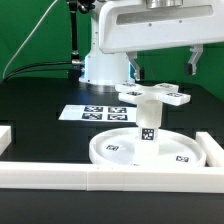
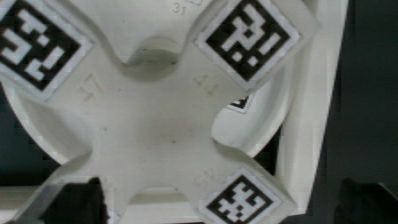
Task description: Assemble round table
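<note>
Exterior view: disc [image 1: 120,160] sits just behind the front rail [image 1: 60,180]. Post [image 1: 148,125] stands upright at its middle, and cross [image 1: 155,95] rests on the post top. Gripper [image 1: 164,66] hovers above the cross, jaws wide and empty. All three parts look stacked, probably near done; whether the joints are tight I can't tell.

Wrist view: cross [image 2: 151,120] fills the frame with its arms cut off. Post is hidden and disc partly hidden beneath it, and the image is blurry.
</note>
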### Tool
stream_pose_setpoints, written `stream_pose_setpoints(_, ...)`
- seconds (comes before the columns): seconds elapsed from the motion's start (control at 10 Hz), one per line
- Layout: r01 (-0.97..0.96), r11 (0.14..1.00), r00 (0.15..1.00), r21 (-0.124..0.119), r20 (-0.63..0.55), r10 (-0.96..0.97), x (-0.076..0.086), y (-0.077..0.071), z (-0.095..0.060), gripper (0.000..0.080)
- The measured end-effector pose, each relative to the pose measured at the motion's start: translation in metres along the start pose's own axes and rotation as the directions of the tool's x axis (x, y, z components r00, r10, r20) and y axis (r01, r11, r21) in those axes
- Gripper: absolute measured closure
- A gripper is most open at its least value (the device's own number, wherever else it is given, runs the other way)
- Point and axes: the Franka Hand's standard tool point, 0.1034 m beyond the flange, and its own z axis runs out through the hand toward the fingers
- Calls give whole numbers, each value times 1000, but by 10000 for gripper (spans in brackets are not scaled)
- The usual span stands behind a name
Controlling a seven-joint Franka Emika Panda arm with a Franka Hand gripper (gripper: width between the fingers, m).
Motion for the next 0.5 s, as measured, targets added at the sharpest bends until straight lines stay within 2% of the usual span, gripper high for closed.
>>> stream_pose_setpoints(0.2,113,994,994,-1,0,-113,0,1,0,150)
stream_pose_setpoints(0.5,468,883,884,-37,25,-467,1,6,-1,150)
